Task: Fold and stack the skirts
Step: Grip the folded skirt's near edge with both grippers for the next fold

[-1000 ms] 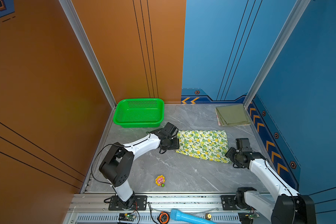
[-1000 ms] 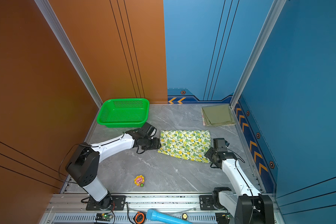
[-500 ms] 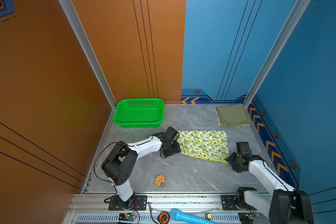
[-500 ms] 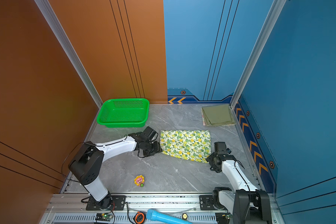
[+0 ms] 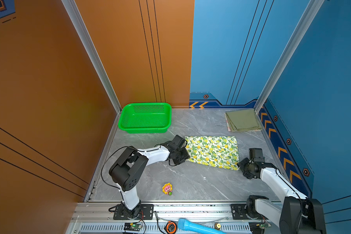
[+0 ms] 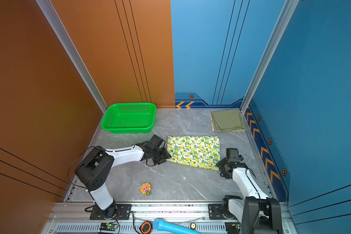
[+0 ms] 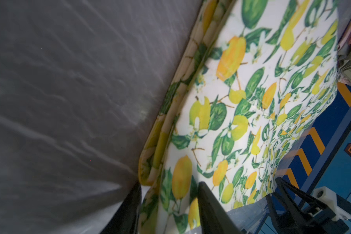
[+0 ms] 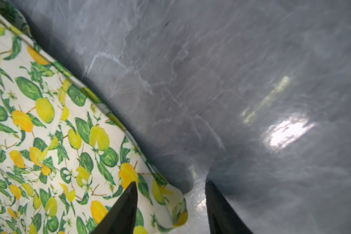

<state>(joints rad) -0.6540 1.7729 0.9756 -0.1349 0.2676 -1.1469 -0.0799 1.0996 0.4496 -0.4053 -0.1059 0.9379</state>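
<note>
Two partly open grippers, left gripper (image 7: 169,188) and right gripper (image 8: 170,184), are each straddling a near corner of the folded white lemon-print cloth skirt (image 5: 212,152) (neither clamping it); beyond, a folded olive-green cloth skirt (image 5: 242,119) is lying by the blue wall (image 5: 322,101).

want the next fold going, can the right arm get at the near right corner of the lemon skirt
Probably yes: the right tool sits open at that corner of the lemon skirt, straddling it, nothing in between.

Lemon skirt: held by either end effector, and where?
Not held: left end effector and right end effector stand open astride near corners of the lemon skirt.
</note>
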